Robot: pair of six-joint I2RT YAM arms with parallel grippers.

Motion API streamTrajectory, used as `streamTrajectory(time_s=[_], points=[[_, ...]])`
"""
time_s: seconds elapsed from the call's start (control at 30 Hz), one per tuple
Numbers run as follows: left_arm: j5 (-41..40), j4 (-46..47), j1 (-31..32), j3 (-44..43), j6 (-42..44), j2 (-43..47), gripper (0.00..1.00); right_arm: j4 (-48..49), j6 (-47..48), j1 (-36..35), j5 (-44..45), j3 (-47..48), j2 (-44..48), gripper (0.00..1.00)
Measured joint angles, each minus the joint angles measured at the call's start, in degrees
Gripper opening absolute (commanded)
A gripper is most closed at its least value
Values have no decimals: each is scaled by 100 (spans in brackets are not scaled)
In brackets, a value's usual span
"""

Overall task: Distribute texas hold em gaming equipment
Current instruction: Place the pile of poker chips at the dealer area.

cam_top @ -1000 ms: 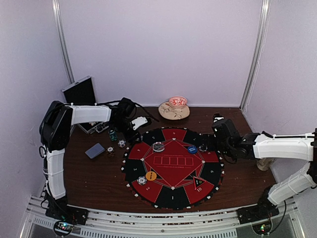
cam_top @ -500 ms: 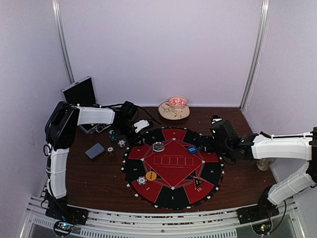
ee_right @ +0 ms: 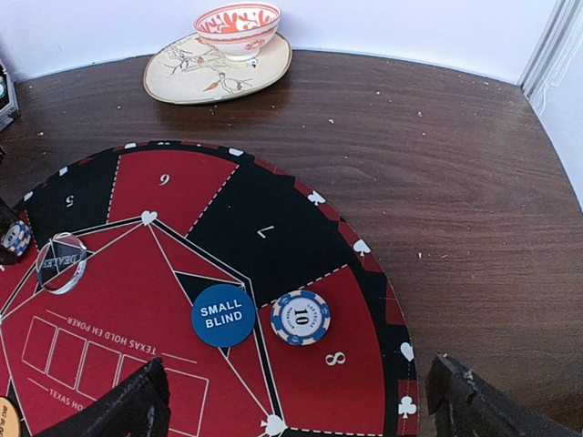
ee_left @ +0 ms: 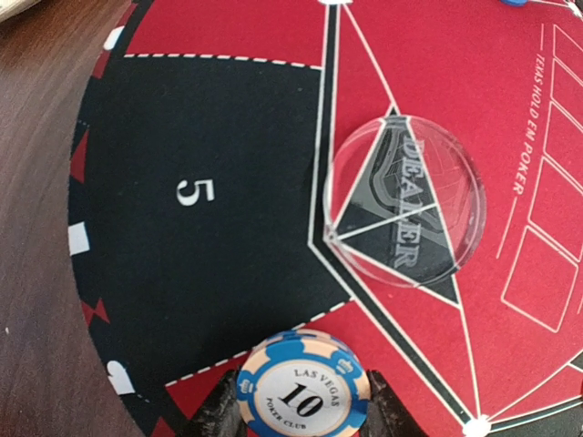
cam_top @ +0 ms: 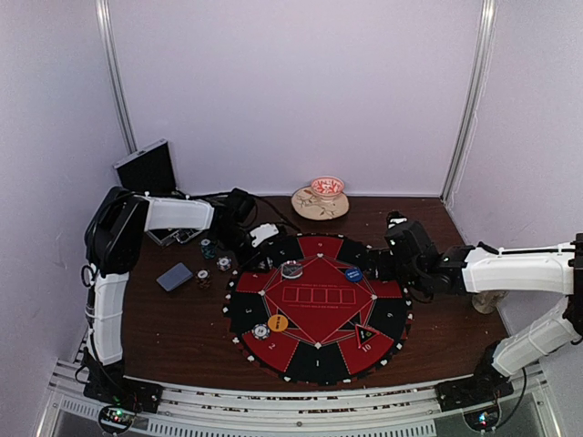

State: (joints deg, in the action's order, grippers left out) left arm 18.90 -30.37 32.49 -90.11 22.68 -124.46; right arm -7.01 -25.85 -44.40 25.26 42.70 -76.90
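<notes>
My left gripper (ee_left: 303,410) is shut on a blue-and-cream "10" poker chip (ee_left: 303,393), held over the mat's (ee_left: 219,182) edge by the line under seat 5. In the top view it (cam_top: 258,240) hovers at the mat's upper left. The clear dealer button (ee_left: 405,200) lies just ahead. My right gripper (ee_right: 291,410) stands open above seat 8, where another "10" chip (ee_right: 301,318) lies beside the blue small-blind disc (ee_right: 223,315). An orange disc (cam_top: 278,322) and a chip (cam_top: 261,331) lie at the mat's lower left. Grey-blue cards (cam_top: 174,277) and loose chips (cam_top: 223,263) rest on the table to the left.
An open black case (cam_top: 150,168) stands at the back left. A plate (cam_top: 305,208) with a red-patterned bowl (cam_top: 326,188) sits behind the mat. The round red-and-black mat (cam_top: 319,360) fills the table's middle; walls close in on both sides.
My left gripper has carried the chip slightly to the right and down, at the mat's upper-left edge. The right arm has barely moved.
</notes>
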Motion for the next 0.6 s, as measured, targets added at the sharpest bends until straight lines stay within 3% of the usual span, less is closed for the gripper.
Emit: streamTrajectory(time_s=[0.27, 0.6], points=[[-7, 44, 61, 83, 22, -2, 25, 0, 0, -17, 0, 2, 0, 100], [-7, 55, 61, 85, 35, -2, 35, 0, 2, -26, 2, 11, 0, 100]])
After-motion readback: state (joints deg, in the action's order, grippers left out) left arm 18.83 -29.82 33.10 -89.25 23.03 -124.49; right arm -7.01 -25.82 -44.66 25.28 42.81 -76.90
